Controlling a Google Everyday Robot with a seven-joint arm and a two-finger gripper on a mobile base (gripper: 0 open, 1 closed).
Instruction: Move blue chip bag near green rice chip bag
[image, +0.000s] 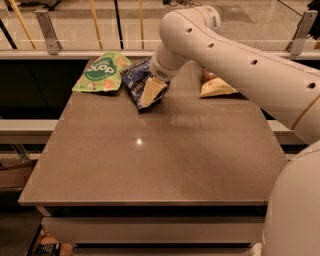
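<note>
The blue chip bag (136, 79) lies at the far left of the table, its left edge right next to the green rice chip bag (101, 73), which lies flat at the table's far left corner. My gripper (154, 90) is at the end of the white arm and is down on the right part of the blue bag, covering it there. A pale patch of the bag shows just under the gripper.
A brown-and-cream chip bag (216, 88) lies at the far right of the table, partly behind my arm. The brown table (150, 160) has a metal railing (47, 32) behind its far edge. My white arm spans from the right side to the far middle.
</note>
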